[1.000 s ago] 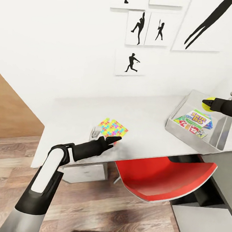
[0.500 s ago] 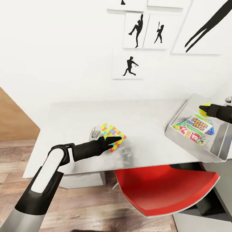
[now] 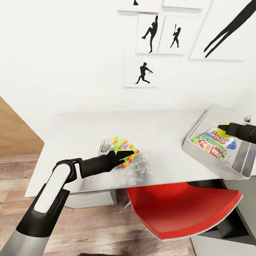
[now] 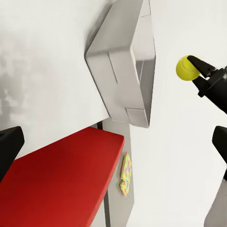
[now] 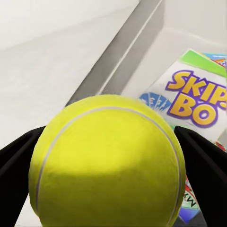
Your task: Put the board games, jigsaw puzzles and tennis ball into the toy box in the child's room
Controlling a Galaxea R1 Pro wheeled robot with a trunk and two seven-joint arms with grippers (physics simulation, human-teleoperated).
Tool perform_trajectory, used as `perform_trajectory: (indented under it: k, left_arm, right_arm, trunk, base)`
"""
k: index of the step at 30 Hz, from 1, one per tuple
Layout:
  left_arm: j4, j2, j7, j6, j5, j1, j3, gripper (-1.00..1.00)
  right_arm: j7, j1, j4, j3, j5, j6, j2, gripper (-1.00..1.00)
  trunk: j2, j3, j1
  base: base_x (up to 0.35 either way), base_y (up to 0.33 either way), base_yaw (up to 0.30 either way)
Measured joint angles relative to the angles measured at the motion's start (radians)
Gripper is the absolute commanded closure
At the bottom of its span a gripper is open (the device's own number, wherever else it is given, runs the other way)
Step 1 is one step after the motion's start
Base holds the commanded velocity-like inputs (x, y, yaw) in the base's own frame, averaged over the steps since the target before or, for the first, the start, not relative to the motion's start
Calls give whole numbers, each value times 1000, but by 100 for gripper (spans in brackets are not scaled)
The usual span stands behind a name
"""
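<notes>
- Your right gripper has its two fingers pinched on the tennis ball, one on each side. In the head view the ball hangs just over the inside of the toy box, which sits at the right end of the table.
- I judge the step in hand to be dropping the ball into the box. Next you need only part those fingers while the ball is inside the box's walls; a little lower first would curb any bounce off the game boxes underneath.
- A board game lies flat in the box; its lid reads "SKIP BO" in purple and yellow letters. The printed cards beneath it are too small to read.
- Your left gripper reaches over a jigsaw puzzle near the table's front edge. Whether its fingers are apart or closed on the sheet, I cannot tell.
- Another jigsaw piece of colour shows edge-on beyond the red chair, below the box.
- So the puzzles are still outside the box.
</notes>
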Motion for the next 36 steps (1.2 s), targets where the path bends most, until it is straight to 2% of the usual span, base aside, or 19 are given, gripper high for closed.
perform_trajectory:
  k: [7,13,24,36]
  left_arm:
    - [0,1,-1,1,0,0,1,-100]
    - [0,1,-2,1,0,0,1,-100]
    - [0,-1,-5,1,0,-1,0,-100]
    - [0,-5,-37,3,1,-1,0,-100]
  right_arm:
    - [5,-2,67,3,0,0,2,100]
    - [8,-6,121,6,0,-37,2,100]
    - [10,-8,142,4,-2,-55,1,100]
    - [10,-7,144,4,-1,-58,1,100]
  trunk:
    - [0,0,0]
    - [0,0,0]
    - [0,0,0]
    - [0,0,0]
  base:
    - [4,0,0]
    - [92,0,0]
    - [245,0,0]
    - [79,0,0]
